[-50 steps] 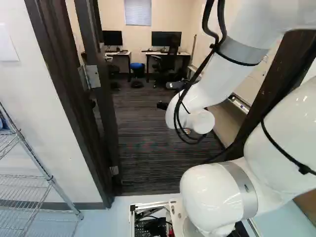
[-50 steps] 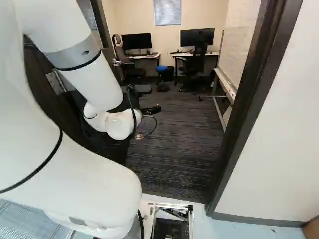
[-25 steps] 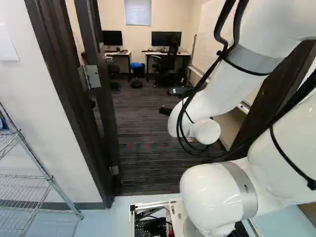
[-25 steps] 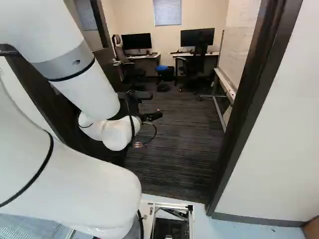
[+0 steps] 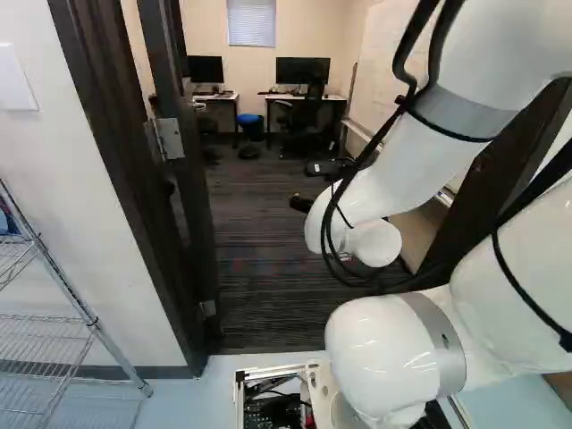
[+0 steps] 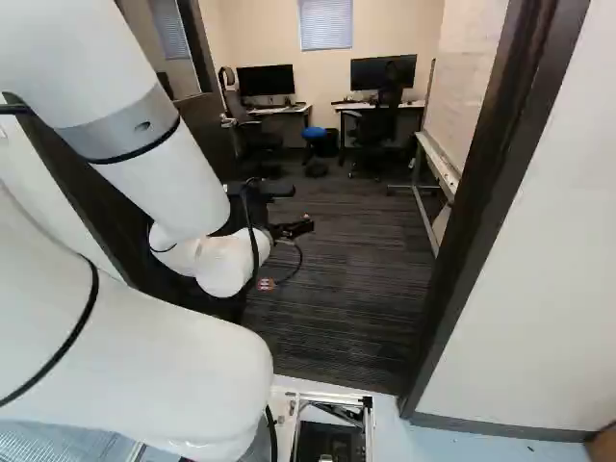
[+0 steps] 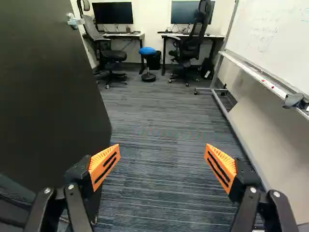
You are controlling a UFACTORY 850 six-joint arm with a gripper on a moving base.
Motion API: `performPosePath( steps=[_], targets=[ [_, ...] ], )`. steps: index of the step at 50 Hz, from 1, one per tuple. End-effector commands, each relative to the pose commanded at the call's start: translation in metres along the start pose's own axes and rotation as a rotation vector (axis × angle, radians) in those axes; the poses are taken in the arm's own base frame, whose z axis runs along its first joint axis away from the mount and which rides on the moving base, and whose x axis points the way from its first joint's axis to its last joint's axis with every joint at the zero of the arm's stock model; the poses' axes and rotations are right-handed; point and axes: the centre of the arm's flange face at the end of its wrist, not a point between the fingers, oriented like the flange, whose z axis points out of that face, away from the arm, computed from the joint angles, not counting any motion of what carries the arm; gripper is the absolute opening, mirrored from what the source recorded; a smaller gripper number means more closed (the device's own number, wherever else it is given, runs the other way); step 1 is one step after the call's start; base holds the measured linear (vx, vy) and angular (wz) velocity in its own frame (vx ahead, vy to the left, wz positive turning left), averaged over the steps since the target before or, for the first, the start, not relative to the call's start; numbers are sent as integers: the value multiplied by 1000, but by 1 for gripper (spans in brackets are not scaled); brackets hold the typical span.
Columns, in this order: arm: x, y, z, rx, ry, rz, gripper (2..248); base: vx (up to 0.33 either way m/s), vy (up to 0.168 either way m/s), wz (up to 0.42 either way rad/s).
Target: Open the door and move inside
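The base has shifted slightly; with the door open and claw spread, empty, driving in seems next.

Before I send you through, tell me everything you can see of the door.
The door is a dark, flat, plain panel, standing open into the room over the carpet. Two silvery, metal-looking hinges, one well above the other, show between it and the dark frame. A silvery handle sits on its face. The open gripper is beside it; whether they touch, I cannot tell.
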Motion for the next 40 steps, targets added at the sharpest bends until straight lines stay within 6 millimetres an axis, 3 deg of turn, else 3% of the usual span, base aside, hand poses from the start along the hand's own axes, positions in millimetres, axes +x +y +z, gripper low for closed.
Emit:
performPosePath(
  steps=[40],
  targets=[
    [0,0,0,0,0,0,247,135,-20,2]
  ],
)
